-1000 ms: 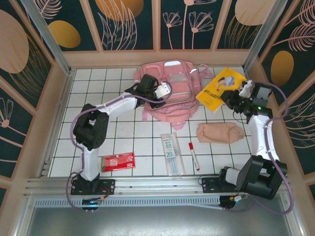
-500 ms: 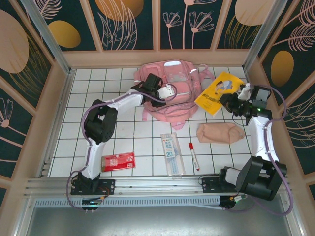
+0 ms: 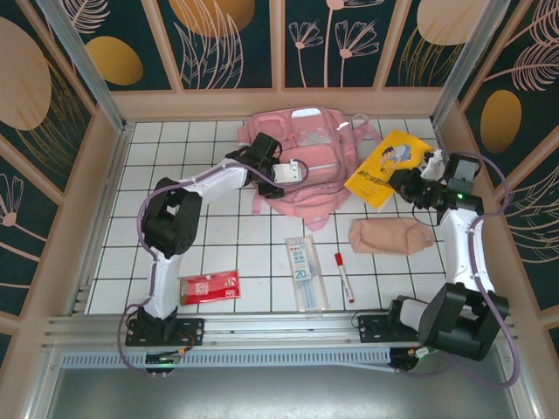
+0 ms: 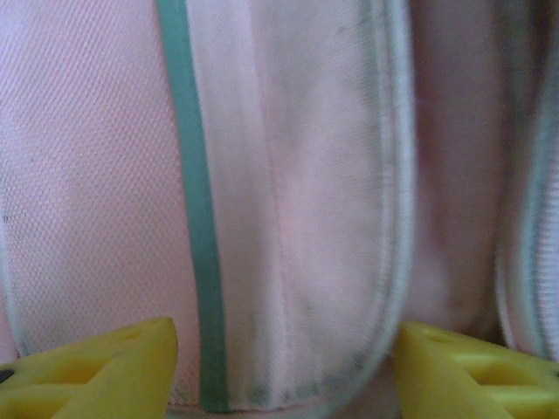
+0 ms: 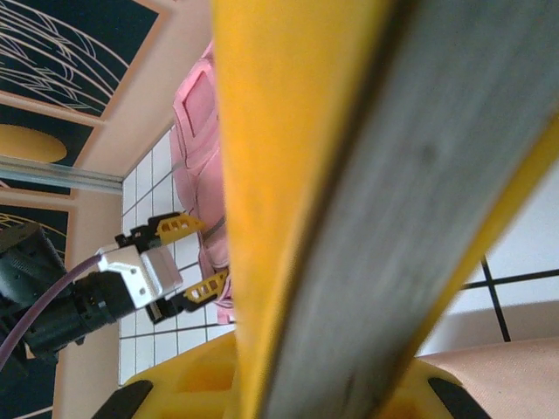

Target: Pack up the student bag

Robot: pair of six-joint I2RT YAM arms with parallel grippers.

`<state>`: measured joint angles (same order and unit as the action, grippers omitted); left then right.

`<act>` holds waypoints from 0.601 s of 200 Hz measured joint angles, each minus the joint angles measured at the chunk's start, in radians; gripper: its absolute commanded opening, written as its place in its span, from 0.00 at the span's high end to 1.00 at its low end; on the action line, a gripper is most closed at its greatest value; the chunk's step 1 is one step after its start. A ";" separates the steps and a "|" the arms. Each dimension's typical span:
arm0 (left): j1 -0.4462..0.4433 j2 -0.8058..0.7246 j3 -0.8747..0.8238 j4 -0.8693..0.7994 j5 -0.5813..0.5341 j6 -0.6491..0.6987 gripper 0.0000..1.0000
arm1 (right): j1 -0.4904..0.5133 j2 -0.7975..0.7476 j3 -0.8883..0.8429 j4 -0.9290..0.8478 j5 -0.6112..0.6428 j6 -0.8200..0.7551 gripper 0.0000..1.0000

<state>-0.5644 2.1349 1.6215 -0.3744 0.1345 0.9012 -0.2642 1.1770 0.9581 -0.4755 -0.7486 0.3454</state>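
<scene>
One soft pink bag (image 3: 307, 166) lay by the tiled tabletop's (image 3: 157, 166) far edge. Over it, the left hand (image 3: 286, 171) held its yellow fingers (image 4: 96, 367) spread above woven fabric. Right of the bag, the right hand (image 3: 412, 179) pinched one yellow book (image 3: 382, 164). Nearer than the bag lay one pouch (image 3: 390, 236), one pen (image 3: 343, 277), one ruler (image 3: 306, 272) and one red packet (image 3: 210, 286); bare tiles stretched left of the bag.

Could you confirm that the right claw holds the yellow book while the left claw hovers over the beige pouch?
The top external view shows the left claw over the pink backpack, not the beige pouch; the rest is right.
</scene>
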 measured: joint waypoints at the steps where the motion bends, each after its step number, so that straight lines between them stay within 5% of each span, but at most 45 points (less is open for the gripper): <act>1: 0.000 0.003 0.000 0.005 -0.006 -0.001 0.38 | 0.000 0.000 0.000 0.000 0.000 0.000 1.00; 26: -0.001 0.023 -0.002 0.058 -0.043 -0.008 0.46 | 0.006 0.000 0.000 -0.005 0.008 -0.002 1.00; 44: -0.001 0.023 0.000 0.088 -0.047 -0.023 0.81 | 0.011 0.000 0.000 -0.006 0.014 -0.007 1.00; 64: -0.001 0.030 0.041 0.055 -0.031 -0.045 1.00 | 0.023 0.000 0.000 -0.011 0.015 -0.008 1.00; 120: 0.000 0.005 0.129 0.011 -0.001 -0.179 1.00 | 0.038 0.010 -0.040 -0.030 -0.046 -0.008 1.00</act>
<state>-0.5644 2.1399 1.7508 -0.3637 0.1333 0.7227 -0.2260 1.1866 0.9180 -0.5056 -0.7944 0.3378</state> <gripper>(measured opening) 0.016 0.140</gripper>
